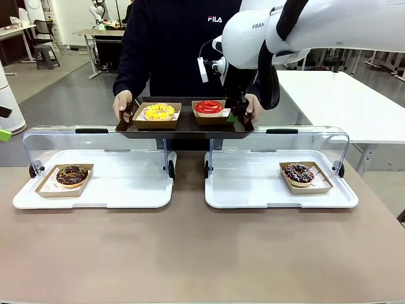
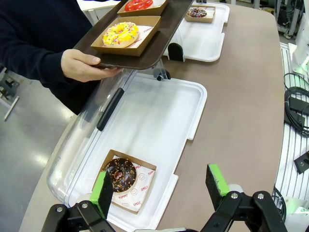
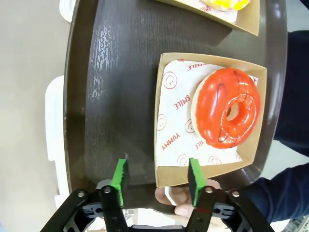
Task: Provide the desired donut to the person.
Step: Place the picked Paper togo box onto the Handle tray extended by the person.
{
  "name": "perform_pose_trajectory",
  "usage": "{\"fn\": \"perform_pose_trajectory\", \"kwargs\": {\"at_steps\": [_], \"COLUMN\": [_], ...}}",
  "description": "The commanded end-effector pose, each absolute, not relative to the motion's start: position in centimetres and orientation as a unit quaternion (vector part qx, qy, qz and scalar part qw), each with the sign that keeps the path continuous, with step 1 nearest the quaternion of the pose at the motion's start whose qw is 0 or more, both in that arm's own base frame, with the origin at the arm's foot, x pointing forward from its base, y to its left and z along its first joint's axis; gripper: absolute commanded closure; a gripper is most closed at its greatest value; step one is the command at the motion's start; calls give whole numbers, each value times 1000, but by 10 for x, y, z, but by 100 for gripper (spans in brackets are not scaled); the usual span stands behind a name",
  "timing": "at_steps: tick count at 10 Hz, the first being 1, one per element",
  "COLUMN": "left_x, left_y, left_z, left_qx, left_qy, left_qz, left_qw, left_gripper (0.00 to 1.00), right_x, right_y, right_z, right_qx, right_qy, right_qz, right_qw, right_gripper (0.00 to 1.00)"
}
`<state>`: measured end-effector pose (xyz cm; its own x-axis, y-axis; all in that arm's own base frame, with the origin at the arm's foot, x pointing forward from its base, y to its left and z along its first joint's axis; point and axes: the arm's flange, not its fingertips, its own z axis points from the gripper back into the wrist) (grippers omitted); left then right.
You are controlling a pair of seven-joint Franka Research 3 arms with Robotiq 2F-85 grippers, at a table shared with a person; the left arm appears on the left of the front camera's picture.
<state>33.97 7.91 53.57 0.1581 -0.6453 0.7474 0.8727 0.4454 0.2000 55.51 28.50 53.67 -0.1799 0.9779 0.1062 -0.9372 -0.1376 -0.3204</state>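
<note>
Right gripper point(image 3: 157, 179) spread beside red donut point(image 3: 227, 114) carton on person's tray point(image 3: 116, 82); we retreat straight up, avoiding carton edge. Left gripper point(image 2: 161, 186) spread, idle.

Up front, the brown desk point(image 1: 190, 253) spreads wide across the lower frame. Behind it, a grey floor point(image 1: 57, 95) runs back toward the upper left, where a small grey stool point(image 1: 47, 56) sits beside a far table point(image 1: 95, 31). At the right edge, a long white table point(image 1: 335, 101) stretches away. Light is even and bright, with pale walls at the back.
</note>
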Motion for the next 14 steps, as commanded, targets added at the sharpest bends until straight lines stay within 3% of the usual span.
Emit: {"fn": "perform_pose_trajectory", "kwargs": {"at_steps": [1, 6, 7, 8, 14], "left_x": [339, 339, 339, 339, 339], "left_y": [80, 80, 80, 80, 80], "left_z": [536, 536, 536, 536, 536], "left_qx": [-143, -143, -143, -143, -143], "left_qy": [-406, -406, -406, -406, -406], "left_qz": [-504, -504, -504, -504, -504], "left_qw": [749, 749, 749, 749, 749], "left_gripper": [0, 0, 0, 0, 0], "right_x": [551, 547, 546, 549, 549], "right_y": [280, 281, 278, 285, 285], "right_z": [535, 545, 557, 542, 542], "right_qx": [-48, -34, 13, -49, -49], "right_qy": [-150, -151, -129, -151, -151], "right_qz": [763, 764, 757, 762, 762], "right_qw": [627, 626, 640, 628, 628], "right_gripper": [0, 0, 0, 0, 0]}}
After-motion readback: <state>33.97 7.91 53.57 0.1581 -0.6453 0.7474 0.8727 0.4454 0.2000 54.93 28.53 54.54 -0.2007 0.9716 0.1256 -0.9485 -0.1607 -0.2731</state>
